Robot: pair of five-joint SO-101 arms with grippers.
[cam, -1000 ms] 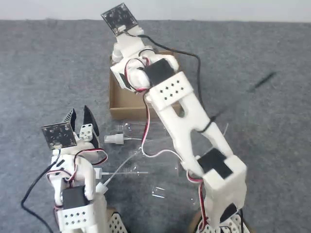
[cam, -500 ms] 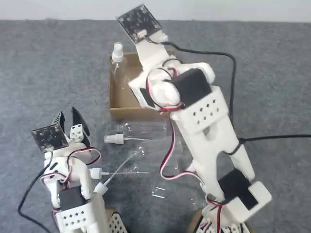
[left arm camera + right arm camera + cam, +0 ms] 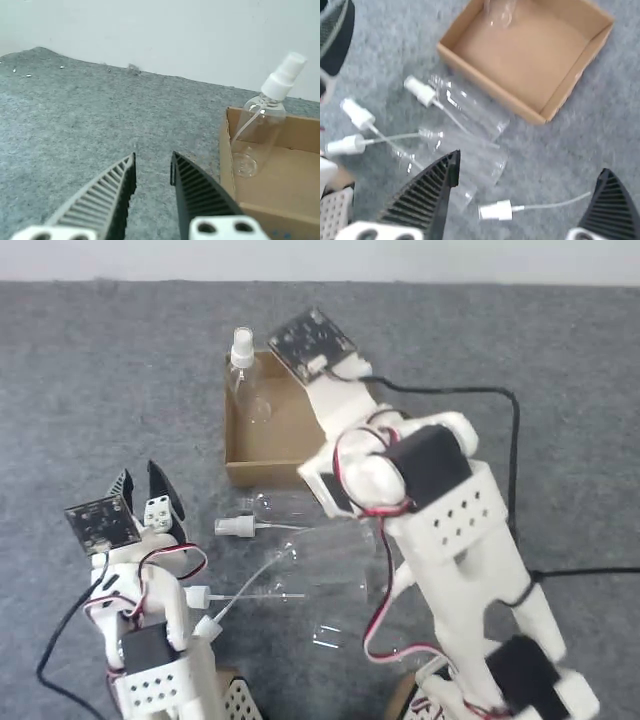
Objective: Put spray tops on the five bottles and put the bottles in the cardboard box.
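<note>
**One bottle stands in the box, and both grippers are empty**

The brown cardboard box (image 3: 290,440) sits on the grey carpet table (image 3: 100,360). The box is open on top. A clear plastic bottle with a white spray top (image 3: 243,365) stands upright inside it, in a corner, right against the wall.

A second clear bottle with a loose white spray top (image 3: 285,510) beside its neck lies on its side on the carpet, just beside the near wall of the box. A bare clear bottle (image 3: 335,555) with no top lies next to it, a little farther from the box. There may be more clear bottles there, but they are see-through and I cannot count them.

The first loose white spray top (image 3: 357,114) and the second loose white spray top (image 3: 344,145) lie close together near the left arm, each with a long thin tube. The third loose white spray top (image 3: 495,211) lies on the carpet under the right gripper (image 3: 530,165).

The right gripper hangs above the lying bottles, near the box. Its black fingers are spread very wide and hold nothing.

The left gripper (image 3: 152,160) is low over the carpet, well apart from the box, and points past its left side. Its fingers are open just a little, with nothing between them.
</note>
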